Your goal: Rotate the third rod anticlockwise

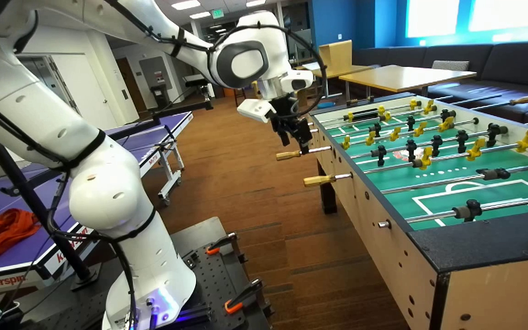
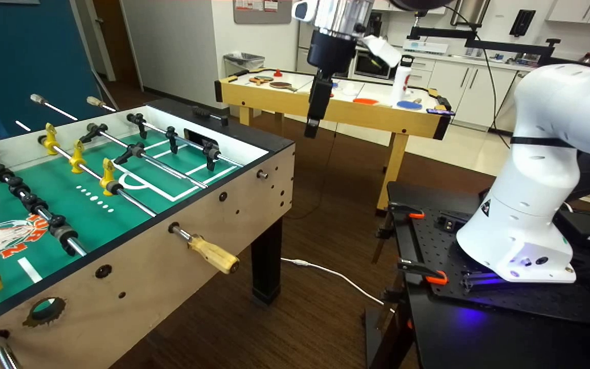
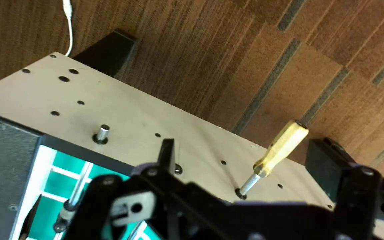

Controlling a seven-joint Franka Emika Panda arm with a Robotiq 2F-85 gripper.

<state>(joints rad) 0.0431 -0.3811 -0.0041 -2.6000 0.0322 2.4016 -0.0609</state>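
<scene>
The foosball table's third rod (image 1: 452, 157) carries yellow players. Its pale wooden handle (image 1: 319, 181) sticks out from the side panel; it also shows in an exterior view (image 2: 215, 255) and in the wrist view (image 3: 282, 146). My gripper (image 1: 295, 143) hangs pointing down, above and apart from this handle. In the wrist view the gripper (image 3: 245, 143) has its fingers spread wide and empty, with the handle between them in the picture but lower down. In an exterior view the gripper (image 2: 313, 128) is seen edge-on.
The foosball table's wooden side panel (image 2: 254, 220) faces the robot, with a short bare rod stub (image 2: 262, 174). Another wooden handle (image 1: 288, 156) sticks out farther along, partly overlapped by a fingertip. A purple ping-pong table (image 1: 154, 137) and a white-topped game table (image 2: 264, 97) stand around.
</scene>
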